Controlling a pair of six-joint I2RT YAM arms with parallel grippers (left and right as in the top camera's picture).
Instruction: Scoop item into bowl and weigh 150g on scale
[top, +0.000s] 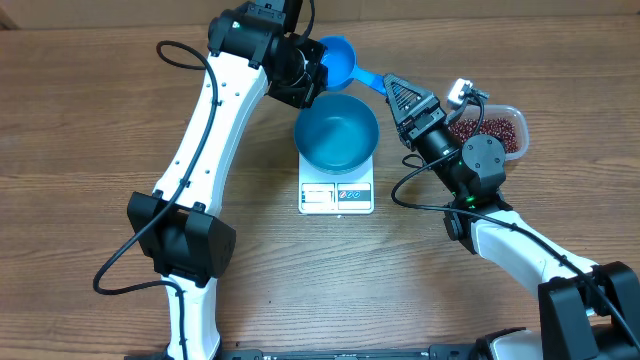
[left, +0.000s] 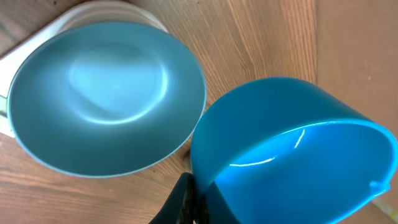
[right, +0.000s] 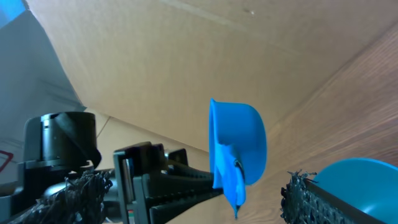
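L hand (top: 312, 72) is clenched on empty scoop (top: 338, 58), just behind bowl (top: 337, 135); bowl is set empty on scale (top: 336, 197). R hand (top: 400, 92) is spread by scoop handle, nothing gripped. All beans (top: 490, 132) are seen in tub (top: 515, 118), far right: scooping & weighing not begun.

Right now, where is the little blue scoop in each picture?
Overhead: the scoop is near the top middle, just behind the bowl.
Left wrist: the scoop fills the lower right, close up.
Right wrist: the scoop is in the middle, turned on its side.
Shared landmark: the bowl, at centre overhead, upper left in the left wrist view, and bottom right in the right wrist view.
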